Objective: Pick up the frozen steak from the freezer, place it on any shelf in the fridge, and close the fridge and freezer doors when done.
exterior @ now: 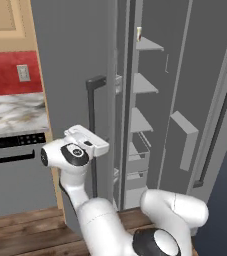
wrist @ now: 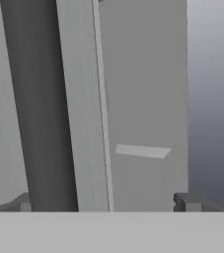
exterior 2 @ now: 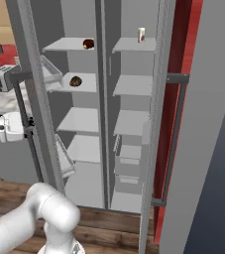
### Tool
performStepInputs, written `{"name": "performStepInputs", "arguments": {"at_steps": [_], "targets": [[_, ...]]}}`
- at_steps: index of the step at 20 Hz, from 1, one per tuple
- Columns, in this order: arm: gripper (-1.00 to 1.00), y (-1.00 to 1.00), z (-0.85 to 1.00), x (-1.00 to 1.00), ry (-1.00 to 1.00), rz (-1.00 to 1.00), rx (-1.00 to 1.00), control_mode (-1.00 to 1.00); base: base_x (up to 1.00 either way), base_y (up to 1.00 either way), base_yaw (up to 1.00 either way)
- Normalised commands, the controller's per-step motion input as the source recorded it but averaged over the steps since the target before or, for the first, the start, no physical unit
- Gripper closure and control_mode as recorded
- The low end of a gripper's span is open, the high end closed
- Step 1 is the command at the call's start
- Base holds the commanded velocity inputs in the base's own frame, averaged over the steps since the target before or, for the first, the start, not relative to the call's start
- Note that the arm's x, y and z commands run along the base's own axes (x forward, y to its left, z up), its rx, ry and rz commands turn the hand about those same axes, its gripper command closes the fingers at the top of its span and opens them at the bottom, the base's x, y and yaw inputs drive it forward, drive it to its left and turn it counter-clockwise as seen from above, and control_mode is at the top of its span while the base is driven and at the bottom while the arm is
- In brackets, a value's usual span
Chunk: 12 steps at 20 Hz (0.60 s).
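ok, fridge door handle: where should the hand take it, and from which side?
Probably the fridge door handle is best taken around the middle of its bar, below the top bracket. It is a long, thin, upright bar standing off the door's outer face, so come at it square from that face, with one finger on each side. The hand is open.
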Motion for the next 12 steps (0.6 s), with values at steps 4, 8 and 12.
{"name": "performStepInputs", "arguments": {"at_steps": [4, 8, 12], "targets": [[-1.0, -0.59, 0.06, 0.26, -0.01, 0.08, 0.0, -1.0, 0.0, 0.0, 0.0], [-1.0, -0.58, 0.0, 0.32, -0.05, 0.12, 0.0, -1.0, 0.0, 0.0, 0.0], [-1.0, -0.59, 0.0, 0.32, -0.07, 0.14, 0.0, -1.0, 0.0, 0.0, 0.0]]}}
